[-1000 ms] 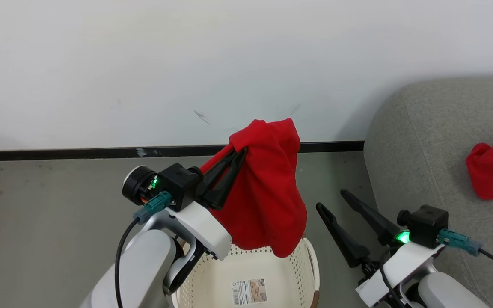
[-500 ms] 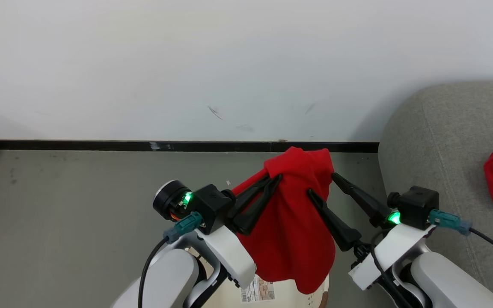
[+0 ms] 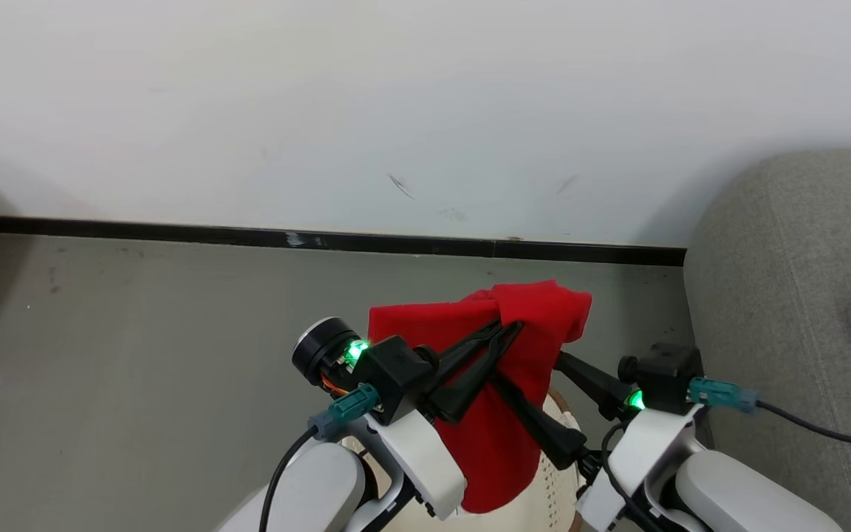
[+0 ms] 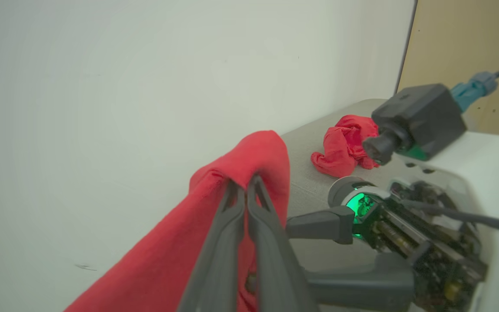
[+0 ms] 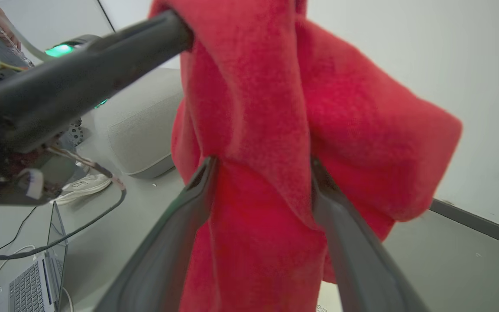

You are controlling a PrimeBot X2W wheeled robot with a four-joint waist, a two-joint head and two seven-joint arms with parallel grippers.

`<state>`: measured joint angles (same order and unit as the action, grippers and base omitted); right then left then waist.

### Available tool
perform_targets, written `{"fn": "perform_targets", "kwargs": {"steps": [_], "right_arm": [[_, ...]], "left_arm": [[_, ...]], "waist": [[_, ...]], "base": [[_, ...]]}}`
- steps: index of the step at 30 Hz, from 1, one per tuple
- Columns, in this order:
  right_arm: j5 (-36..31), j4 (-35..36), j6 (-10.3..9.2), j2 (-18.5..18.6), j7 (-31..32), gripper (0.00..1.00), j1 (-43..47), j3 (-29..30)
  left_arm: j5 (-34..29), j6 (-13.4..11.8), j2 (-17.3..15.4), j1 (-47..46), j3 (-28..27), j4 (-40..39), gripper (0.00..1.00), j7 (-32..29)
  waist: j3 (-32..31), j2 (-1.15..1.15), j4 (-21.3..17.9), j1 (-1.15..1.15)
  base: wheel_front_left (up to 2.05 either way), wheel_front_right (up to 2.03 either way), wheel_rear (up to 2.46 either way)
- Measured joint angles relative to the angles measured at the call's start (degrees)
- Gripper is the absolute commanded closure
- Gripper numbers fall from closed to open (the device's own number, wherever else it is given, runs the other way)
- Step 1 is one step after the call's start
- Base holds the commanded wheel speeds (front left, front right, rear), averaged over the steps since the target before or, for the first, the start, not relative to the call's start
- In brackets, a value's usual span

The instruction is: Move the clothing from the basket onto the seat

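Note:
My left gripper (image 3: 513,326) is shut on a fold of a red garment (image 3: 496,436), which hangs from it over the cream basket (image 3: 557,473); just a sliver of the basket shows. In the left wrist view the closed fingers (image 4: 232,216) pinch the fabric's top edge (image 4: 254,151). My right gripper (image 3: 529,367) is open, one finger on each side of the hanging garment. The right wrist view shows the cloth (image 5: 267,130) bulging between its spread fingers (image 5: 345,225). A second red garment (image 4: 345,145) lies crumpled on the grey sofa (image 3: 787,295).
A white wall with a black skirting strip (image 3: 248,238) runs behind, above a grey floor. In the right wrist view a laptop (image 5: 33,277), cables, a white shoe (image 5: 80,186) and a grey cushioned piece (image 5: 145,130) are on the floor.
My right gripper has swung left and now straddles the hanging garment. The left gripper and garment sit lower and farther right in the picture; the head view itself has shifted.

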<state>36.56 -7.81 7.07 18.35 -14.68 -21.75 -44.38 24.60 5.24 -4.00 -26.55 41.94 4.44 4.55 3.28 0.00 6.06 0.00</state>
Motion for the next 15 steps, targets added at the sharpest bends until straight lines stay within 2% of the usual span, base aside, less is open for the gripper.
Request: {"fn": "perform_targets", "kwargs": {"steps": [6,7,8,9,10,15], "right_arm": [[0.86,-0.43,0.00,0.03,0.00,0.00,-1.18,-3.03],[1.22,-0.59,0.00,0.03,0.00,0.04,-1.21,-3.22],[1.46,-0.77,0.00,0.02,0.00,0.51,-1.31,-3.38],[1.77,-0.94,0.00,0.01,0.00,0.72,-1.48,-3.52],[1.79,-1.15,0.00,-0.01,0.00,1.00,-1.83,-3.69],[2.78,-1.48,0.00,-0.16,0.00,1.00,-2.93,-4.13]], "left_arm": [[0.00,0.03,0.02,0.00,0.59,-0.10,1.00,-0.22],[0.00,0.04,0.03,0.00,0.63,-0.14,1.00,-0.23],[0.05,0.04,0.03,0.00,0.67,-0.23,1.00,-0.34],[0.07,0.04,0.05,0.00,0.71,-0.30,1.00,-0.47],[0.07,0.04,0.07,0.00,0.75,-0.34,1.00,-0.47],[0.43,0.04,0.11,0.00,0.76,-0.64,1.00,-0.79]], "waist": [[0.07,0.00,0.97,0.00],[0.06,0.00,1.09,0.00],[0.05,0.00,1.20,0.00],[0.05,0.00,1.29,0.00],[0.05,0.00,1.36,0.00],[0.13,0.00,1.46,0.00]], "base": [[0.00,0.00,0.00],[0.00,0.00,0.00],[0.00,0.00,0.00],[0.00,0.00,0.00],[0.00,0.00,0.00],[0.00,0.00,0.00]]}}
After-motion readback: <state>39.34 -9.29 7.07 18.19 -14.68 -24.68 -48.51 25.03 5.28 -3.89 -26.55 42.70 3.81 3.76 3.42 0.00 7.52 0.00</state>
